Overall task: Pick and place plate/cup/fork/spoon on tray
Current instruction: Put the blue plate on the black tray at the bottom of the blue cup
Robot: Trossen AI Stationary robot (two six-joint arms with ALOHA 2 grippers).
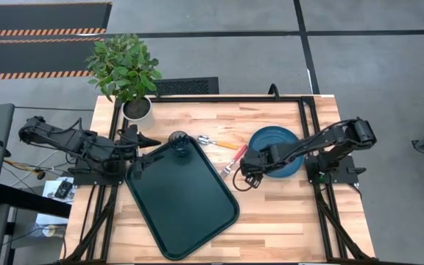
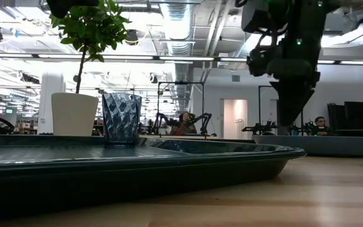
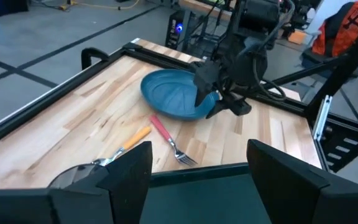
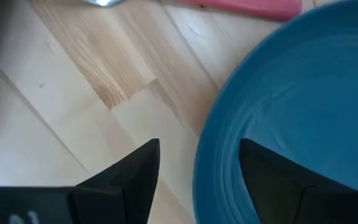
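The dark blue-teal plate (image 1: pixel 277 147) lies on the table at the right. My right gripper (image 1: pixel 247 174) is open at its near-left rim: one finger (image 4: pixel 129 177) stands outside the rim (image 4: pixel 205 174), the other (image 4: pixel 284 183) over the plate's inside. The red-pink fork (image 1: pixel 235 158) and the orange-handled spoon (image 1: pixel 221 143) lie on the table between the plate and the tray (image 1: pixel 186 202). The smoky-grey cup (image 1: pixel 177 139) stands upright on the tray's far corner, as the low view (image 2: pixel 121 118) shows. My left gripper (image 1: pixel 144 143) is open and empty beside the cup.
A white pot with a green plant (image 1: pixel 135 107) stands at the table's far left corner, behind my left gripper. Bare wood lies near the table's front edge to the right of the tray (image 1: pixel 293 221). People sit in the room beyond the table (image 2: pixel 184 123).
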